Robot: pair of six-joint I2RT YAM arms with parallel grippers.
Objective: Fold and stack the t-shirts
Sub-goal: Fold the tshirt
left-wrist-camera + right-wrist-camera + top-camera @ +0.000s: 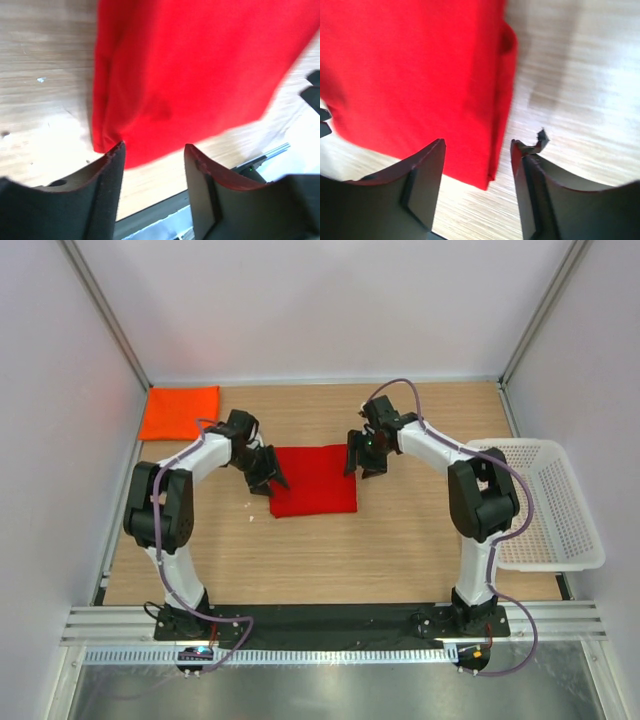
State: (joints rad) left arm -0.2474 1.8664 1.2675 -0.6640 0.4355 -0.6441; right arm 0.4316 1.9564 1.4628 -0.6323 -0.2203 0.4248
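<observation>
The red shirt (313,480) lies folded into a flat, near-square block at the middle of the wooden surface (330,550). Its cloth is plain and smooth, with layered folds showing along its 3 and 9 o'clock edges. The orange shirt (179,412) is folded into a tidy rectangle well apart at 10 o'clock, in the far corner.

The left gripper (268,478) sits at the red shirt's 9 o'clock edge. In its wrist view the fingers (107,175) are spread, nothing between them, and the shirt's corner lies just past the tips. The right gripper (364,462) is at the 2 o'clock corner, likewise released. A white basket (560,540) stands at 3 o'clock.
</observation>
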